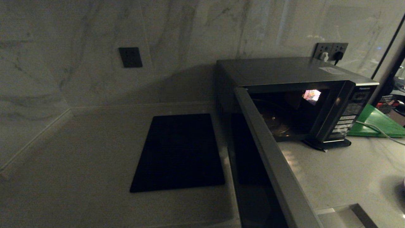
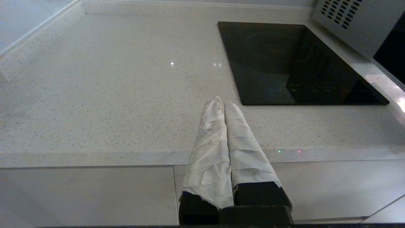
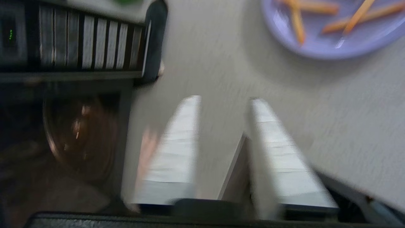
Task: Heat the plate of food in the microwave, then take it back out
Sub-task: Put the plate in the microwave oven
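The black-and-silver microwave (image 1: 294, 71) stands at the back right with its door (image 1: 272, 158) swung wide open toward me. Its glass turntable (image 1: 275, 122) is bare. The pale-lavender plate of food (image 3: 332, 34), with thin orange sticks on it, lies on the counter in the right wrist view, beyond my right gripper (image 3: 224, 99), which is open and holds nothing, beside the microwave's button panel (image 3: 79, 41). Only a sliver of the plate and neither gripper shows in the head view. My left gripper (image 2: 221, 103) is shut and empty, hovering at the counter's front edge.
A flat black glass hob (image 1: 178, 152) lies on the counter left of the microwave. A green board (image 1: 376, 122) and a white cable (image 1: 376, 129) are right of the microwave. Wall sockets (image 1: 330, 50) sit behind it. A sink edge (image 1: 354, 210) shows at the front right.
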Controlling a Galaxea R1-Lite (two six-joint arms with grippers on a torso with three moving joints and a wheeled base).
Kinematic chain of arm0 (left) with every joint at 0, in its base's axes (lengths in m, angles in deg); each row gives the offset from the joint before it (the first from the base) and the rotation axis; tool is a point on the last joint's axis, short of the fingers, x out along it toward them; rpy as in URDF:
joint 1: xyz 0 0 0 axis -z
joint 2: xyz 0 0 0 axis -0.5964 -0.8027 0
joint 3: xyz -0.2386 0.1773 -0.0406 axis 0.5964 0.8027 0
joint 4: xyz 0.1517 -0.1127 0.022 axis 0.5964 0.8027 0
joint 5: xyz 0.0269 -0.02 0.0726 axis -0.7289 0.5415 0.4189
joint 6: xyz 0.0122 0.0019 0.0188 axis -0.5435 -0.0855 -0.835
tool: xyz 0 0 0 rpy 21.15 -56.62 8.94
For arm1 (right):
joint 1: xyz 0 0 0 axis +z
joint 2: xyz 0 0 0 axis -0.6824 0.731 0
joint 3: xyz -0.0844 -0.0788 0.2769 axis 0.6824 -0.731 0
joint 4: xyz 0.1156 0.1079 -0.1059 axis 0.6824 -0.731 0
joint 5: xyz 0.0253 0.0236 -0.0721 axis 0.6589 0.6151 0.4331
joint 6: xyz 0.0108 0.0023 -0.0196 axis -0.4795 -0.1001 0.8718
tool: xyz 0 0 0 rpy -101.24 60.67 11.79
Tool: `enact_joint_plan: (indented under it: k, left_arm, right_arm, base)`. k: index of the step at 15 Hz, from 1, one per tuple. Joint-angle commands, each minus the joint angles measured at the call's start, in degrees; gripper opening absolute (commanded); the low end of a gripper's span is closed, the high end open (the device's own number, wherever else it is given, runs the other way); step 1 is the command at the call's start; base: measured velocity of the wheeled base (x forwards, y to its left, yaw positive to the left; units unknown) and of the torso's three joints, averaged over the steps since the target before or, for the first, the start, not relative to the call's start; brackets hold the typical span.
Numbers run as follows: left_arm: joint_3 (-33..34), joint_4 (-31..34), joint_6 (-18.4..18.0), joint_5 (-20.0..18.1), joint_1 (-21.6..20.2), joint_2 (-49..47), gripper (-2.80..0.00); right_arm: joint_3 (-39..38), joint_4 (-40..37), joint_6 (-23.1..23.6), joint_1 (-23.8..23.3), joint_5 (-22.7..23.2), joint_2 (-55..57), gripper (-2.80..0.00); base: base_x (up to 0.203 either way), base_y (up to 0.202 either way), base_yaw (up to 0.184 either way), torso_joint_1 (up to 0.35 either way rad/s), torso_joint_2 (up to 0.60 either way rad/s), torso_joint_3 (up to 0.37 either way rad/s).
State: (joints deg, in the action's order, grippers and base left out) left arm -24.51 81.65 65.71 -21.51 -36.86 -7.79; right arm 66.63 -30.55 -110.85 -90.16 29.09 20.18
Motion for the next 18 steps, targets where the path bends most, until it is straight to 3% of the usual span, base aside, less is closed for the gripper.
enact_joint_plan:
  k: [1,9,12,18]
  left_arm:
    - [0.0,0.0,0.1,0.0,0.0,-0.1,-2.8]
    - [0.0,0.0,0.1,0.0,0.0,-0.1,-2.8]
    - [0.0,0.0,0.1,0.0,0.0,-0.1,-2.8]
    - [0.0,0.0,0.1,0.0,0.0,-0.1,-2.8]
  right_arm:
    - [0.2,0.2,-0.1,-1.3,-1.1,4.8,0.0]
    - [4.7,-1.8,-1.1,-4.4,-11.9,19.0,0.0]
    - [5.8,-8.9,-1.7,-5.5,-11.9,19.6,0.0]
    - [6.7,-9.5,-2.5,-11.1,-12.1,23.5,0.0]
  base:
    - [0.0,0.0,0.0,0.0,0.0,0.0]
    - [0.0,0.0,0.0,0.0,0.0,0.0]
    - [0.0,0.0,0.0,0.0,0.0,0.0]
    - [0.0,0.0,0.0,0.0,0.0,0.0]
